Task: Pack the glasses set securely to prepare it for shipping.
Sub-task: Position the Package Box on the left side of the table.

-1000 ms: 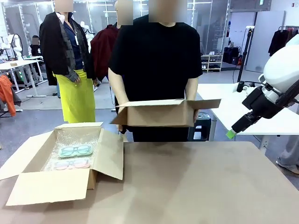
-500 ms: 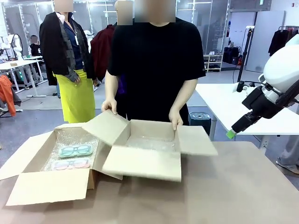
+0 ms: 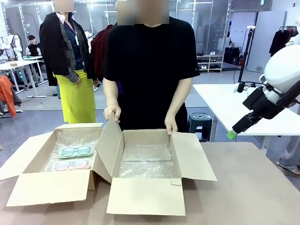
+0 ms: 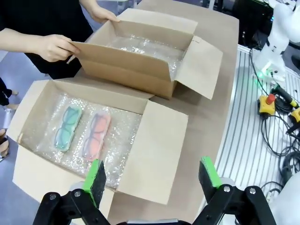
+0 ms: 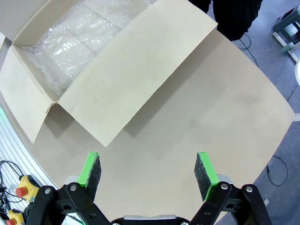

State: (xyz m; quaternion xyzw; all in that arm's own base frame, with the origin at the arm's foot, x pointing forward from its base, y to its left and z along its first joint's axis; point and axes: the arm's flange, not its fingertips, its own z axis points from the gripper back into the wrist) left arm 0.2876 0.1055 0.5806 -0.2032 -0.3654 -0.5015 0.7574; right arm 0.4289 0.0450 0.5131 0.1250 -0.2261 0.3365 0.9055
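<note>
The glasses set lies in an open cardboard box (image 3: 28, 187) lined with bubble wrap at the table's left: a mint-green pair (image 3: 76, 151) and, nearer me, a pale pink pair (image 3: 71, 164). The left wrist view shows the mint pair (image 4: 67, 127) beside the pink pair (image 4: 96, 136). A second open box (image 3: 145, 201), also lined with bubble wrap, stands in the middle. The person's hands (image 3: 112, 113) hold its side flaps. My left gripper (image 4: 152, 180) hangs open above the first box's near flap. My right gripper (image 3: 233, 133) is raised at the right, open (image 5: 150, 171) over bare table beside the second box's flap (image 5: 126, 79).
A white table (image 3: 234, 105) and a blue stool (image 3: 202, 123) stand behind the table's right side. Other people stand at the far left. In the left wrist view, an emergency-stop button (image 4: 267, 104) and cables lie on a metal rack beside the table.
The person has brought the second box down from chest height onto the table beside the first box and spread its flaps. Only my left arm has moved.
</note>
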